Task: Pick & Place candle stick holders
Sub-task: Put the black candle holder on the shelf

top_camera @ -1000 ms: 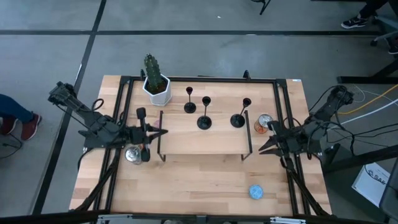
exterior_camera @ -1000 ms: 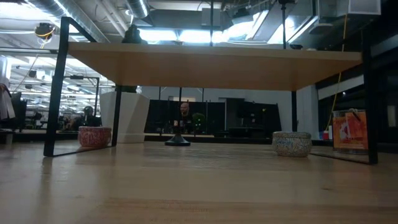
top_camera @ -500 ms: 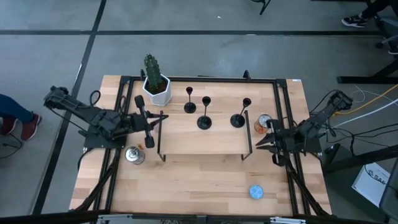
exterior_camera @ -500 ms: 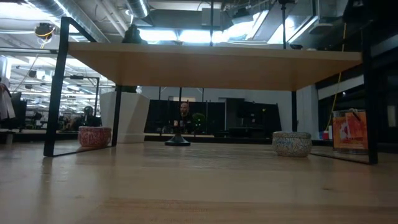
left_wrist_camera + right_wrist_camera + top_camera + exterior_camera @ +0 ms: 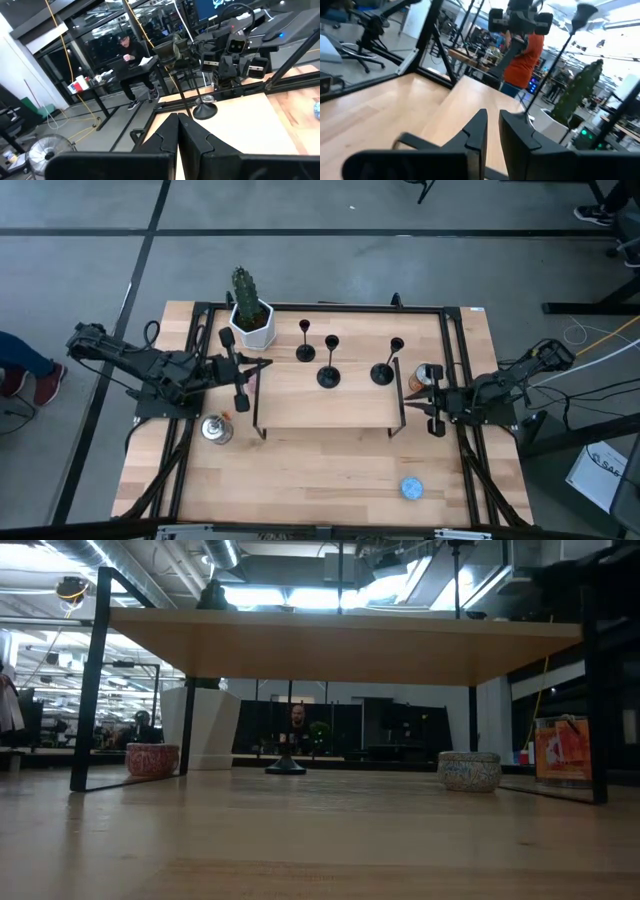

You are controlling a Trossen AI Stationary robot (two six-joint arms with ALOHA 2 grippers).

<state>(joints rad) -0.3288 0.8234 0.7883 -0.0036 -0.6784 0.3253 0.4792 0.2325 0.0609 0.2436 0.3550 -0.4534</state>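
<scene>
Three black candle stick holders show in the high view. Two (image 5: 329, 376) (image 5: 382, 373) stand by their round bases on the raised wooden shelf (image 5: 330, 408). The third (image 5: 305, 351) stands at the shelf's far edge, and its base (image 5: 286, 766) rests on the table behind the shelf. My left gripper (image 5: 264, 364) is shut and level at the shelf's left end, pointing right; its wrist view shows a holder's base (image 5: 205, 110) ahead. My right gripper (image 5: 415, 397) hangs level at the shelf's right end, its fingers (image 5: 480, 127) a narrow gap apart with nothing between them. A holder's stem (image 5: 555, 60) rises beyond them.
A white pot with a cactus (image 5: 250, 320) stands at the far left. A silver-topped tin (image 5: 213, 430) sits under my left arm, an orange can (image 5: 425, 376) beside my right gripper, and a blue tin (image 5: 411, 488) near the front. Under the shelf are a pink tin (image 5: 152, 758) and a grey tin (image 5: 470, 770).
My left gripper, still shut, has swung toward the table's far edge and now stands level beside the shelf's far left corner. My right arm has folded and sunk, and its gripper has drawn slightly toward the far edge. The holders have not moved.
</scene>
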